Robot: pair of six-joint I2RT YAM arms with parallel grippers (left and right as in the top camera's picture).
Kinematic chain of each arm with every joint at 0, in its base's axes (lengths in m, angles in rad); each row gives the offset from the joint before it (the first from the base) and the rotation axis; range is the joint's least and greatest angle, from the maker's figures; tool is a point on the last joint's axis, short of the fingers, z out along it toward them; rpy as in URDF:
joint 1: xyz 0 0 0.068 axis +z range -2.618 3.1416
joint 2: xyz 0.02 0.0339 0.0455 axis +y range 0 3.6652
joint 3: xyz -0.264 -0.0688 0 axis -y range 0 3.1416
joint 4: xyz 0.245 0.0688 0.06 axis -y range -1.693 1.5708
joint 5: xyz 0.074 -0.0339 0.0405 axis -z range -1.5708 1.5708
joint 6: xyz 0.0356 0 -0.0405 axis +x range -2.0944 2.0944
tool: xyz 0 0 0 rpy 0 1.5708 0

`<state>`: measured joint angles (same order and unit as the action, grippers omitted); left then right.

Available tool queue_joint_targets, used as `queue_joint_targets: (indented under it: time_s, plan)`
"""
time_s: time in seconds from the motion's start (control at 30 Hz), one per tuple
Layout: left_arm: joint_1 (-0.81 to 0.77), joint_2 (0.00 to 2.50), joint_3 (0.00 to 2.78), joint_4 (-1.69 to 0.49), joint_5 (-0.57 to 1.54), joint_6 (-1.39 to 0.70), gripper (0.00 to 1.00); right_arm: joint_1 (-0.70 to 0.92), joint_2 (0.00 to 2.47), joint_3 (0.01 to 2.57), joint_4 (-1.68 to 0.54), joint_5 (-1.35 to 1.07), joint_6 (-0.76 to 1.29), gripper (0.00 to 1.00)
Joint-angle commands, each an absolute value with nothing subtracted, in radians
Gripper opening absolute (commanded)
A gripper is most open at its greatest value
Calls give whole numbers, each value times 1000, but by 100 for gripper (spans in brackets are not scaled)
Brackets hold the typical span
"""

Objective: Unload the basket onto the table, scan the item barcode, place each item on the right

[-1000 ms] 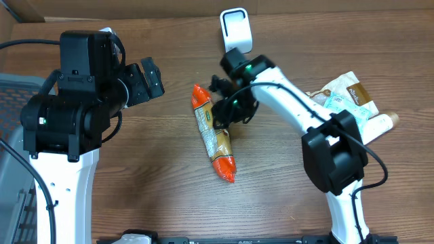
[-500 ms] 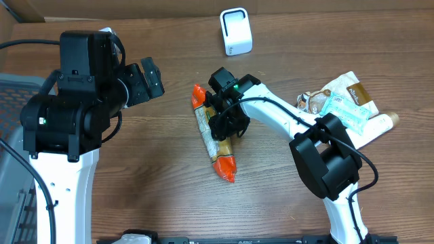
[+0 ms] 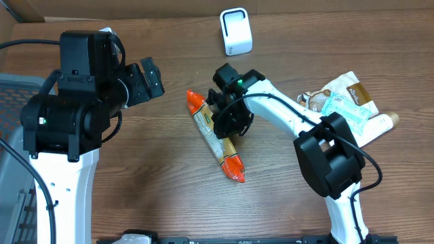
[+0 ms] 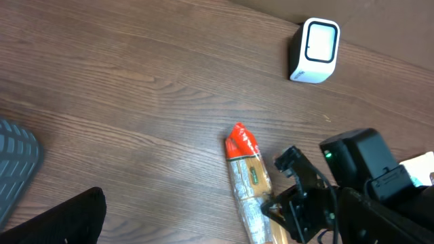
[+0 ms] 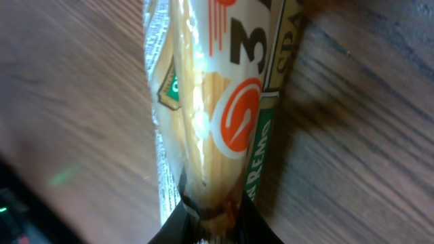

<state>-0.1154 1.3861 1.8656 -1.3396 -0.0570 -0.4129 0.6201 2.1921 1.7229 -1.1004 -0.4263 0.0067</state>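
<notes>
The pack (image 3: pixel 215 141) lies slantwise on the desk (image 3: pixel 169 196), with one orange end nearest the robot and the other pointing away toward the far left. The right fingers (image 5: pixel 169 230) are pinched narrow on it about midway along, the wrapper squeezed between them. The left fingers (image 3: pixel 149 70) stand wide and hold nothing, off to the left and well apart from the pack. Farther right a pile (image 3: pixel 342 98) of other goods sits clear of the grip. The scanner (image 3: pixel 236 31) stands at the far edge, beyond the pack.

The likely trouble is the grip. The wrapper looks slick and the contents long and stiff, so a pinch on film alone could slip, or the pack could swing nose-down on the lift. I cannot see where the barcode is. If it faces the desk or sits under the fingers, the scanner will not read it without a turn.
</notes>
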Motion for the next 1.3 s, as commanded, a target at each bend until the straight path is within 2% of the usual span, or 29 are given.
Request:
queue_joint_targets:
  time_s: [0.0, 0.33, 0.6, 0.63, 0.7, 0.83, 0.97, 1.1, 1.27]
  plan:
    - [-112, 1388, 1881, -1338, -62, -419, 100, 587, 2167, 1789, -1121, -609, 3, 4]
    - [-112, 1388, 1881, -1338, -62, -419, 99, 583, 2168, 1787, -1198, -801, -57, 4]
    - [-112, 1388, 1881, -1338, -62, -419, 100, 602, 2168, 1668, -1057, -828, -56, 4]
    - [-112, 1388, 1881, -1338, -62, -419, 99, 602, 2168, 1659, -1048, -804, -56, 6]
    - [-112, 1388, 1881, -1338, -62, -419, 100, 602, 2168, 1652, -1040, -707, -49, 24]
    - [-112, 1388, 1881, -1338, -62, -419, 100, 587, 2168, 1652, -1032, -508, -35, 43]
    - [-112, 1388, 1881, -1338, -62, -419, 100, 550, 2167, 1704, -1042, -411, -28, 48]
    - [-112, 1388, 1881, -1338, -62, -419, 99, 527, 2167, 1868, -1137, -412, -44, 48]
    - [-112, 1388, 1881, -1338, -62, -419, 100, 570, 2167, 1946, -1207, -412, -68, 48]
